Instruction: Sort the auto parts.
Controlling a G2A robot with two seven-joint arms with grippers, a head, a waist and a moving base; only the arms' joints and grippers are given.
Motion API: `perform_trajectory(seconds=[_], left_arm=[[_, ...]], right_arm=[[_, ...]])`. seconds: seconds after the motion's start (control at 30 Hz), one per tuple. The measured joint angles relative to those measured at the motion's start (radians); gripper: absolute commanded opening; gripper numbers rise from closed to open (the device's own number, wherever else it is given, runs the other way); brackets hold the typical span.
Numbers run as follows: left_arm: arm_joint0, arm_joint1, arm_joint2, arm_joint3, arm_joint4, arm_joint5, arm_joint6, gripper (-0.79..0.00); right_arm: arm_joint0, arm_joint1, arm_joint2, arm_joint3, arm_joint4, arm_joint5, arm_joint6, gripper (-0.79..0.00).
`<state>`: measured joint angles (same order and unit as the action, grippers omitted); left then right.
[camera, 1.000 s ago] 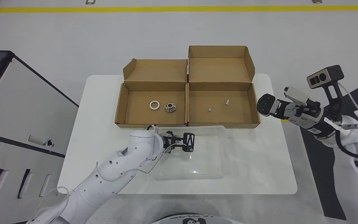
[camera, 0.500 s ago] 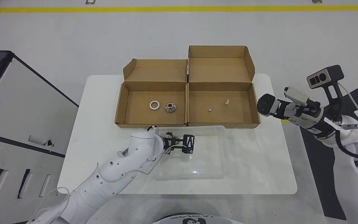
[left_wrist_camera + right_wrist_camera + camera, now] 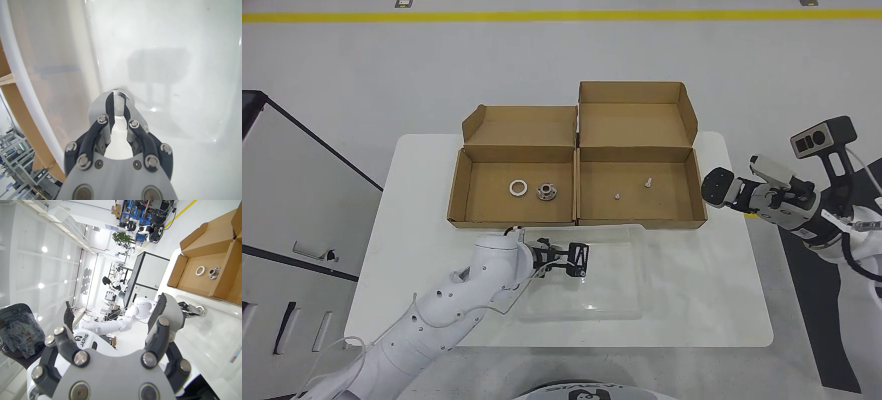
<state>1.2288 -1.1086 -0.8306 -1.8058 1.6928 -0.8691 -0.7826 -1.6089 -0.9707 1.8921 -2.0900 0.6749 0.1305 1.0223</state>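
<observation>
My left gripper (image 3: 580, 258) hangs inside the clear plastic tray (image 3: 617, 295), close to its wall nearest the boxes. It is opening over a silver metal ring (image 3: 130, 98), which sits just under the fingertips. The right wrist view shows the same ring (image 3: 200, 309) at the tip of that gripper. My right gripper (image 3: 114, 309) is open and holds nothing; it sits off the table's right edge (image 3: 714, 188). The left cardboard box (image 3: 464, 190) holds a flat ring (image 3: 517, 186) and a flanged hub (image 3: 545, 190). The right box (image 3: 692, 190) holds two small screws (image 3: 616, 196).
Both boxes stand side by side at the back of the white table (image 3: 422, 250), lids folded open behind them. A dark-framed cabinet (image 3: 282, 210) stands to the table's left.
My left gripper has shifted a little toward the table's front with its fingers opening over the ring. The right arm has not moved.
</observation>
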Motion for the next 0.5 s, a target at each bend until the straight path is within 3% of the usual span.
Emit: perform_trajectory(seconds=[0.5], left_arm=[[0.010, 0.002, -0.003, -0.014, -0.006, -0.008, -0.016, -0.459]], right_arm=[[0.000, 0.000, 0.000, 0.000, 0.000, 0.000, 0.000, 0.000]])
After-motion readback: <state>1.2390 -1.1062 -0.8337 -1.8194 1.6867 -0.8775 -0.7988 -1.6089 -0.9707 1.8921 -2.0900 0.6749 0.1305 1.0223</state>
